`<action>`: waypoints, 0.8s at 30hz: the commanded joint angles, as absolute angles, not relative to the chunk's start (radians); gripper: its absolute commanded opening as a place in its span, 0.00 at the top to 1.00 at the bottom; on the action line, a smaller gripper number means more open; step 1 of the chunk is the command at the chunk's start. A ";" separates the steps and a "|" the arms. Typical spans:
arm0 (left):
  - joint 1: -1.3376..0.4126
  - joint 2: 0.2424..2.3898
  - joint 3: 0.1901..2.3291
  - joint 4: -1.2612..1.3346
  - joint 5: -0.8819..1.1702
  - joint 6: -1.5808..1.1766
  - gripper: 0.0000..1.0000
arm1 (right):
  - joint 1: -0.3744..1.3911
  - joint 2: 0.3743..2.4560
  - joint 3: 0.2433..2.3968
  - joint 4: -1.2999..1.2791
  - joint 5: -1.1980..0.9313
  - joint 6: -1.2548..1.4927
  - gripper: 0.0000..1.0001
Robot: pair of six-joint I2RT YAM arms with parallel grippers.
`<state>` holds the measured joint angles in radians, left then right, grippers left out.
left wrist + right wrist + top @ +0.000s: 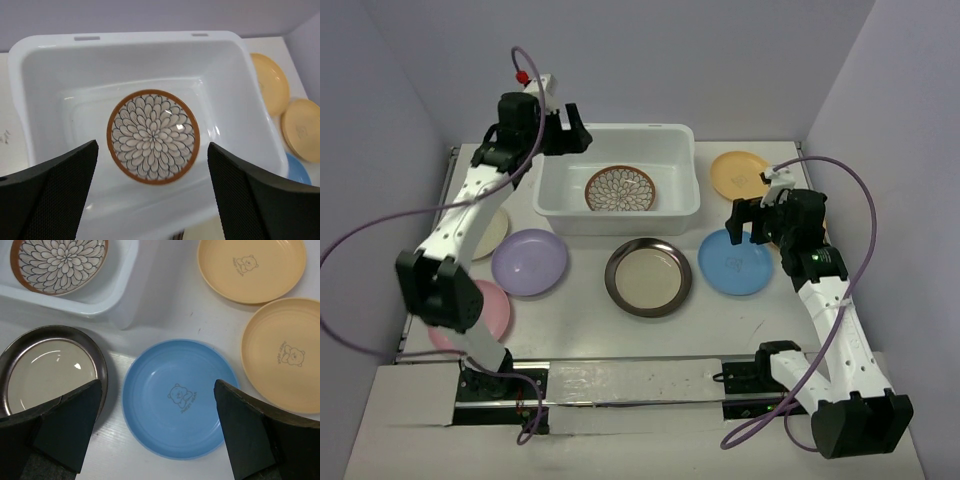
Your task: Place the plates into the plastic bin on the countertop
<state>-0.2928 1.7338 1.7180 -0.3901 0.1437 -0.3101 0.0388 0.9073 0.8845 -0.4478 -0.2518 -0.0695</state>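
The white plastic bin stands at the back centre of the countertop. The brown petal-pattern plate lies flat inside it, also in the left wrist view. My left gripper is open and empty above the bin's left side. My right gripper is open and empty above the blue plate, whose bear print shows between its fingers. The metal plate lies in front of the bin. Two yellow-orange plates lie at the right.
A lavender plate, a pink plate and a cream plate lie at the left, partly under my left arm. Pale lilac walls bound the countertop on three sides. The bin's near wall stands close to the metal and blue plates.
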 commanded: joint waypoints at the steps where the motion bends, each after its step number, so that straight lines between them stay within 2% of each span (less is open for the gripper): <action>1: -0.290 1.487 1.515 -0.325 0.258 -0.219 0.01 | 0.053 0.887 0.893 -0.502 -0.311 -0.086 0.00; 8: -0.290 1.156 1.172 -0.295 0.243 -0.162 0.01 | 0.149 0.980 0.848 -0.492 -0.312 -0.145 0.00; 14: -0.287 0.975 0.940 -0.232 0.218 -0.141 0.01 | 0.247 1.113 0.788 -0.317 -0.282 0.028 0.02; 19: -0.284 0.935 0.916 -0.238 0.238 -0.153 0.01 | 0.273 1.160 0.712 -0.201 -0.336 0.145 0.07; 24: -0.282 0.973 0.967 -0.248 0.247 -0.172 0.01 | 0.276 1.214 0.748 -0.237 -0.495 0.206 0.17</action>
<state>-0.2890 0.9547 0.9020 -0.2837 0.2221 -0.1638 0.2680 1.1892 0.7140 -0.3021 -0.3618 0.1127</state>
